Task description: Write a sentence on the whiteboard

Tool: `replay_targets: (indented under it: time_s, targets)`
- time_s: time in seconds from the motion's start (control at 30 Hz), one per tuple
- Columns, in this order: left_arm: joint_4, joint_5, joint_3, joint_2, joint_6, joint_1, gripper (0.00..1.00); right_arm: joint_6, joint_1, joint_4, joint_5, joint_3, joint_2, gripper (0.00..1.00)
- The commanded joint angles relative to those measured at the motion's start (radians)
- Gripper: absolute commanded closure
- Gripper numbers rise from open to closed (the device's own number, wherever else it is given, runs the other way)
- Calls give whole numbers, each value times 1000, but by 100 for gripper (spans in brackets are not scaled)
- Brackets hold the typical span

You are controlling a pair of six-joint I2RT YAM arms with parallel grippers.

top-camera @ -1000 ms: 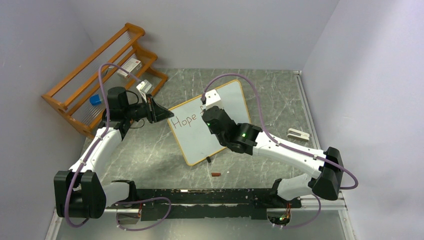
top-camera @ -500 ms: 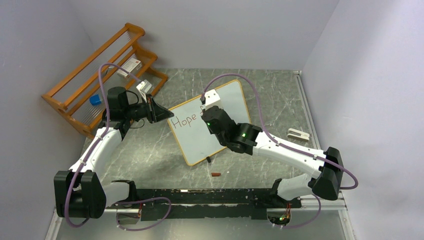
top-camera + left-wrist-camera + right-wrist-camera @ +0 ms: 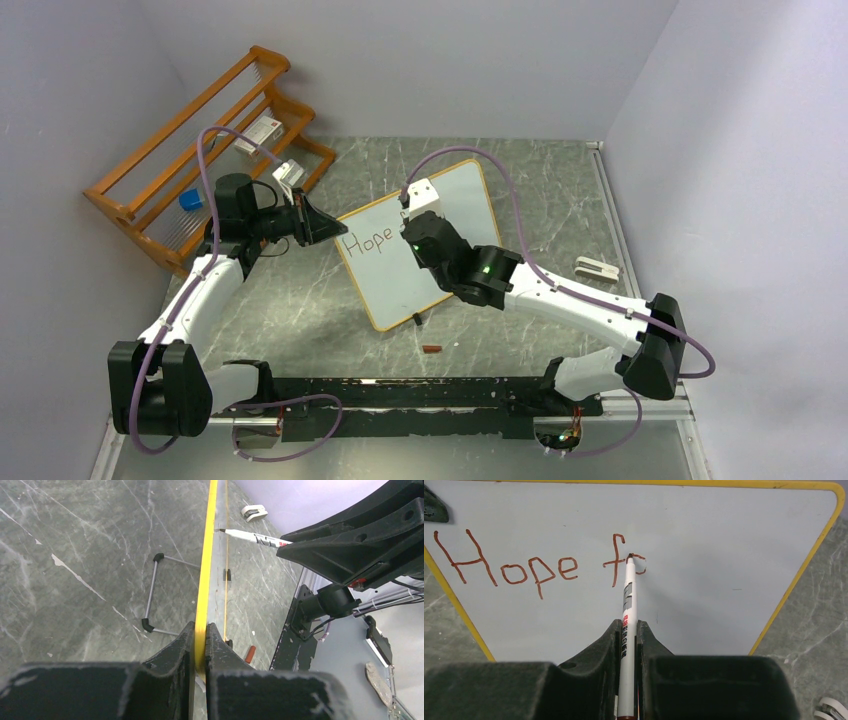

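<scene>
**Whiteboard (image 3: 385, 285): blank space lies right of the tip**

It stands tilted at mid-table. The sentence (image 3: 539, 567) reads "Hope fo". The pen (image 3: 627, 605) points straight at it, with its tip on the "o". The right gripper (image 3: 627, 627) is clamped on the pen, and the left gripper (image 3: 200, 632) pinches the board's left edge.

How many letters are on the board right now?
6. Four spell Hope on the left of the board; then an f, and an unfinished o partly behind the marker tip.
</scene>
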Motion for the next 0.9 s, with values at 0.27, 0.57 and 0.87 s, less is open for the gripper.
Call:
replay_targets:
  time_s: [0.27, 0.57, 0.87]
  targets:
    - [-93, -42, -15, 27, 64, -18, 95, 10, -22, -9, 36, 8, 16, 100]
    - [-91, -43, -14, 29, 66, -18, 95, 19, -31, -22, 32, 1, 10, 100]
    - [-91, -42, -15, 29, 64, -18, 95, 35, -31, -42, 26, -15, 0, 100]
